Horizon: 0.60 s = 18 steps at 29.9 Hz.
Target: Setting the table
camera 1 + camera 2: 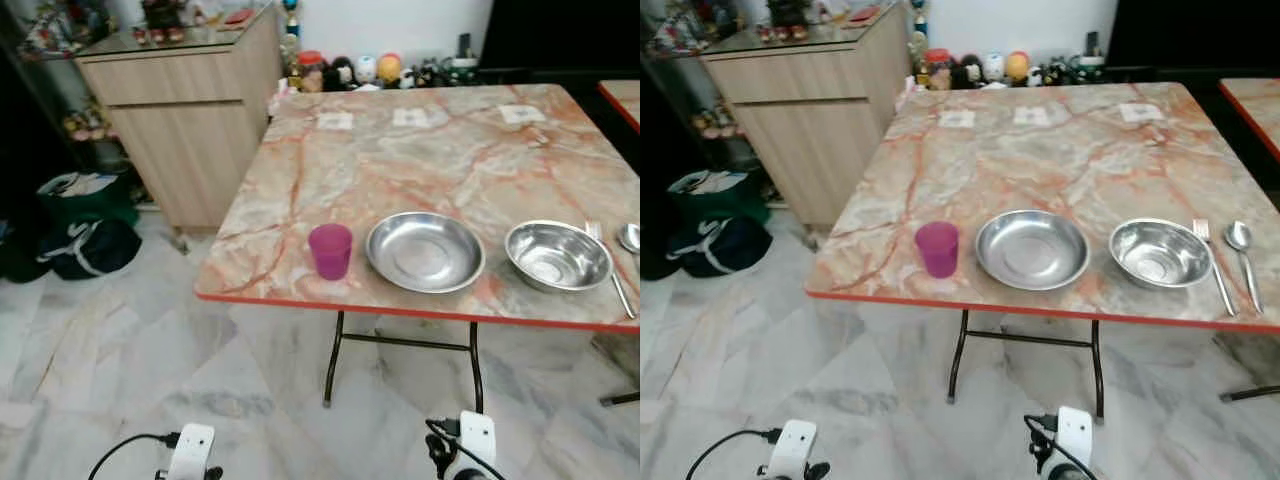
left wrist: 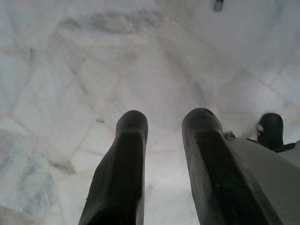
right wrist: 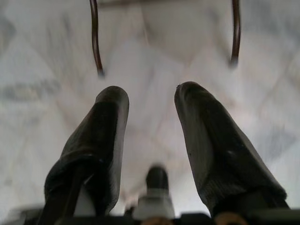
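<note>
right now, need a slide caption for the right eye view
Marble-topped table set near its front edge with a pink cup, steel plate, steel bowl, fork and spoon.

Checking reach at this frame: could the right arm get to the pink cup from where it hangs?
Probably not yet. The right gripper hangs open over the floor, below the table; the pink cup stands near the front edge, nothing blocking it.
</note>
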Available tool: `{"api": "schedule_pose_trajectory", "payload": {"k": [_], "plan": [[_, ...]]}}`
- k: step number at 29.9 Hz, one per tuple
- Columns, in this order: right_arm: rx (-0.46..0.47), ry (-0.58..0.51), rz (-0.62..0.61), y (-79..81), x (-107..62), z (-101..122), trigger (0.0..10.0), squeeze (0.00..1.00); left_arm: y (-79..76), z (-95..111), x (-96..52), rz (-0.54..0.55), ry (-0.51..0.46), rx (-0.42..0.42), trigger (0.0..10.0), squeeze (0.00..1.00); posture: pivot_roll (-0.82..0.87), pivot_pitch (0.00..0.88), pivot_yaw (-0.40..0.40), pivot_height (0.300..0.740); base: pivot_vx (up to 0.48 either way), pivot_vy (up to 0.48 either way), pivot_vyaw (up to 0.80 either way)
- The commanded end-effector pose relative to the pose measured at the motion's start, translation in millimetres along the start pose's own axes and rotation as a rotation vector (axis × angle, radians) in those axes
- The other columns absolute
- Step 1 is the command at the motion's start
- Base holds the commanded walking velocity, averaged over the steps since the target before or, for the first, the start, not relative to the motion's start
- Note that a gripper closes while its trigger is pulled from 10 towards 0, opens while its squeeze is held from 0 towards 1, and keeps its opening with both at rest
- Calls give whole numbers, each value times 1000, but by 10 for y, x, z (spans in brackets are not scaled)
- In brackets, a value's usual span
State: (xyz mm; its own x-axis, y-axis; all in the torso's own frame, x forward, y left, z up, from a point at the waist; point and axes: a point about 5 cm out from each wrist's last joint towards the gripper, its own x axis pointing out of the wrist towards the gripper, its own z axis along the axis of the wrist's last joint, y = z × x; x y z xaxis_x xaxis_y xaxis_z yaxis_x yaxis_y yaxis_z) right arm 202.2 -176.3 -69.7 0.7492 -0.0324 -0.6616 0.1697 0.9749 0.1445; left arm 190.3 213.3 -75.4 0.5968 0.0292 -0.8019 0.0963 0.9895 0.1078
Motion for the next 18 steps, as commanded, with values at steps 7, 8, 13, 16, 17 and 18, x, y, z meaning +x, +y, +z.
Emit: {"api": "schedule_pose_trajectory", "payload": {"k": [7, 8, 13, 16, 17, 18], "plan": [[-23, -198, 24, 3, -53, 148, 10000, 1000, 16, -96, -20, 5, 29, 11, 10000, 0, -120, 0, 40, 740, 0, 0, 0], [-18, -211, 18, -16, -65, 151, 10000, 1000, 14, -100, -20, 4, 30, 12, 10000, 0, -120, 0, 38, 740, 0, 0, 0], [-31, -284, 1, -77, -134, 168, 10000, 1000, 4, -115, -22, 4, 34, 14, 10000, 0, -128, 0, 36, 740, 0, 0, 0], [-51, -398, -12, -135, -241, 245, 10000, 1000, -15, -129, -22, 0, 39, 14, 10000, 0, -137, 0, 34, 740, 0, 0, 0], [-51, -398, -12, -135, -241, 245, 10000, 1000, -15, -129, -22, 0, 39, 14, 10000, 0, -137, 0, 34, 740, 0, 0, 0], [-68, -439, -19, -148, -279, 290, 10000, 1000, -18, -130, -22, 0, 39, 14, 10000, 0, -144, 0, 33, 740, 0, 0, 0]]}}
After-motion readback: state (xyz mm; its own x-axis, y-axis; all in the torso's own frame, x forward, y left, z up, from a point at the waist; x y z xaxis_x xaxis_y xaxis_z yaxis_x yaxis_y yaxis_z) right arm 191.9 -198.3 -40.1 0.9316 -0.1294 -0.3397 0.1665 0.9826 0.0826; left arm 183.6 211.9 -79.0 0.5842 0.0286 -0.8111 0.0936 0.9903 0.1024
